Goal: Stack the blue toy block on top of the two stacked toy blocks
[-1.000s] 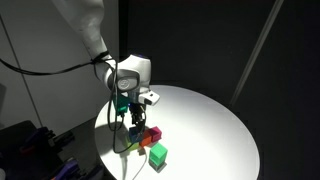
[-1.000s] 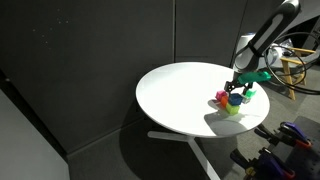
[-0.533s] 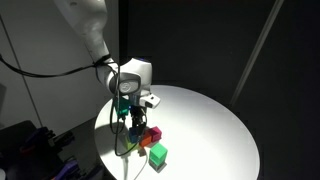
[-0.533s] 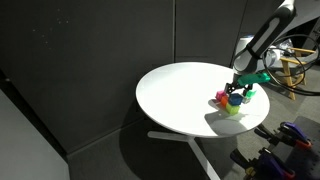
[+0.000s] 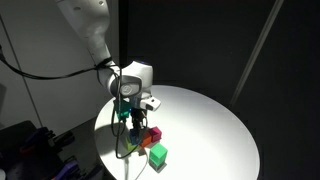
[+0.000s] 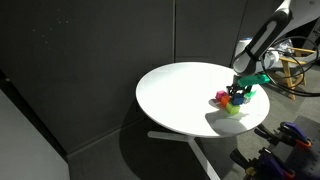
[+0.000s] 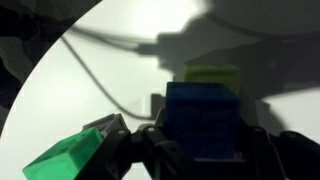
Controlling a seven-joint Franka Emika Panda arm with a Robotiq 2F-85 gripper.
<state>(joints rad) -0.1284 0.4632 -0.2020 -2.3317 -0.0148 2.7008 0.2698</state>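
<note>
Blue fills the middle of the wrist view. The blue toy block [image 7: 203, 118] sits squarely between the dark fingers [image 7: 135, 152] of the gripper [image 5: 133, 118], and they are drawing in toward its two sides. The tool is closing on the cube. Only the wrist view shows this closing.

In both exterior views the gripper's body hides the jaws. The blue cube appears there only as a small dark-blue spot directly under the tool [image 6: 237, 98], low over the white table [image 5: 215, 125]. None of the views shows whether the cube rests on the tabletop or hangs just clear of it.

Straight beyond the fingertips, just behind the blue cube, the wrist view shows a yellow-green cube [image 7: 213, 74].

Off to one side of the fingers, at the lower left of the wrist view, is the bright green top of the two stacked toy blocks [image 7: 68, 160]. It lies apart from the jaws, and the lower block is hidden there. In an exterior view the same bright green [image 5: 158, 155] stands near the tool, toward the table's edge, but the picture is too small to separate upper block from lower.

An orange-red cube [image 5: 153, 133] shows just beside the gripper in both exterior views. The wrist camera does not catch it.
</note>
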